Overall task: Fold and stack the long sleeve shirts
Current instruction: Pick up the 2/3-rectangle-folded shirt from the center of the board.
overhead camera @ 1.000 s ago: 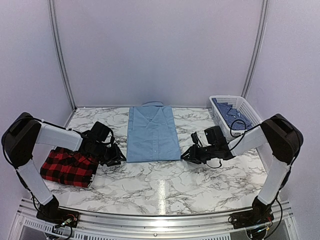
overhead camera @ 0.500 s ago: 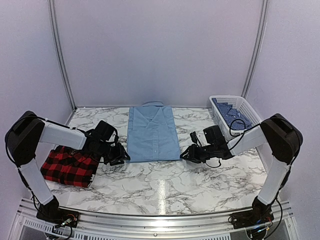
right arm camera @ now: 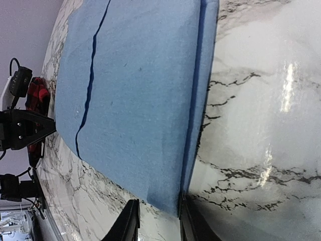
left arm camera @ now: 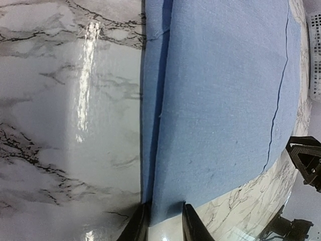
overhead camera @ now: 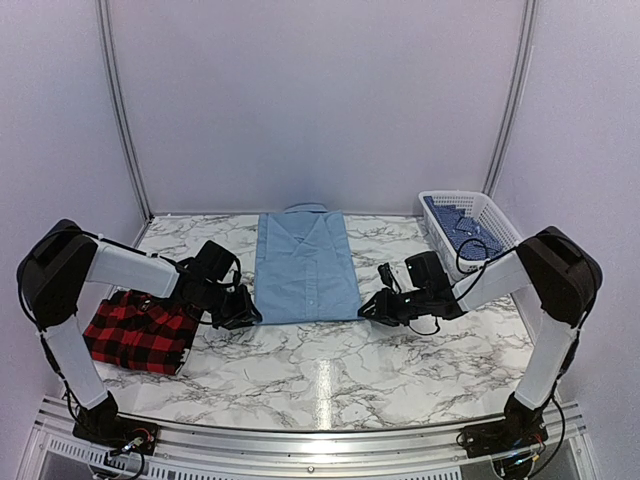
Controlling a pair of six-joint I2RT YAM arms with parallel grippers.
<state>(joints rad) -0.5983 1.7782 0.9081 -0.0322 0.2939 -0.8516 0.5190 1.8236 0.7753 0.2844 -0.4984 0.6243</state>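
Note:
The light blue shirt (overhead camera: 305,265) lies folded flat in the middle of the table, collar at the far end. My left gripper (overhead camera: 246,318) is low at its near left corner. In the left wrist view the gripper (left arm camera: 163,225) is open, and the corner of the blue shirt (left arm camera: 220,100) lies between the fingers. My right gripper (overhead camera: 367,309) is low at the near right corner. It is open in the right wrist view (right arm camera: 156,219), with the corner of the blue shirt (right arm camera: 140,100) between the fingers. The red-and-black plaid shirt (overhead camera: 135,335) lies folded at the near left.
A white basket (overhead camera: 497,222) holding blue patterned cloth stands at the back right. The marble table (overhead camera: 330,375) has a metal rail along its near edge. Grey walls close the back and both sides.
My left gripper has moved right, up to the blue shirt's near left corner. My right gripper has edged left to the near right corner. The shirts have not moved.

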